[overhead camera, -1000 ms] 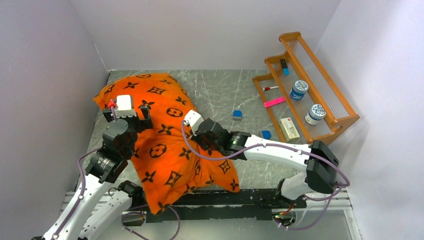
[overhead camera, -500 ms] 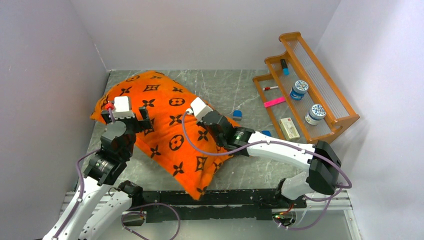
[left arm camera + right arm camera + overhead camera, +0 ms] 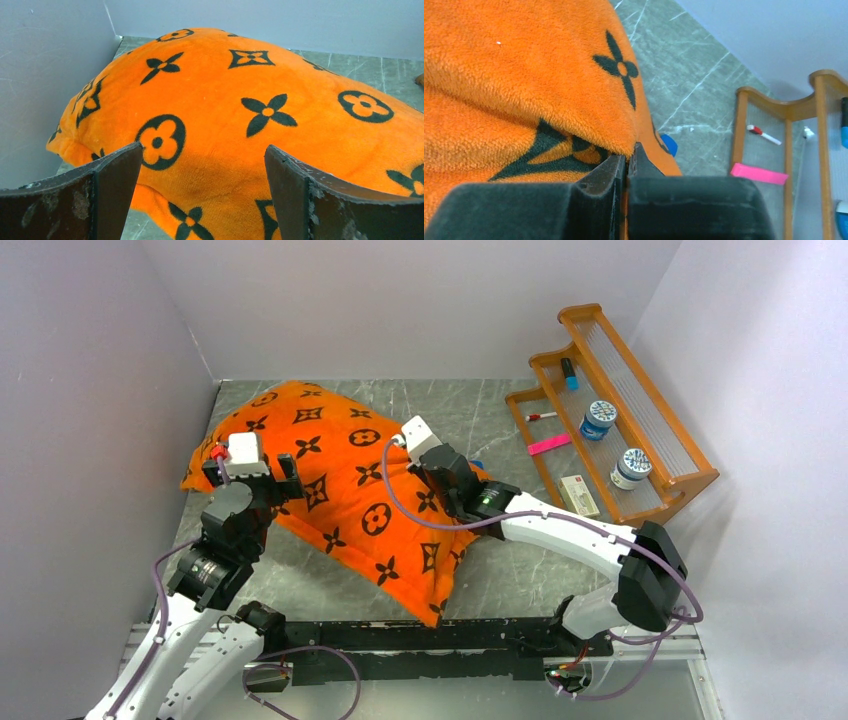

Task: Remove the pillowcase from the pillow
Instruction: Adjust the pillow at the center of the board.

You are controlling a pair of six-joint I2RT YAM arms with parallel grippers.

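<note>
The orange pillowcase (image 3: 350, 480) with dark brown motifs covers the whole pillow and lies slantwise from the back left corner toward the front middle. The white pillow itself is hidden inside it. My right gripper (image 3: 432, 472) is shut on a fold of the pillowcase at its right edge; in the right wrist view the fabric (image 3: 524, 90) is pinched between the closed jaws (image 3: 628, 162). My left gripper (image 3: 256, 478) is open, its jaws spread over the left end of the pillowcase (image 3: 210, 115) without gripping it.
A wooden tiered rack (image 3: 620, 410) stands at the back right with jars, a marker and a pink strip. Small blue blocks (image 3: 531, 508) lie on the grey table (image 3: 450, 410) between pillow and rack. Walls close the left and the back.
My right gripper has pulled its pinched fold up and to the right. The pillowcase bundle swung with it, its lower end shifting right and away from the front edge. The left gripper barely moved.
</note>
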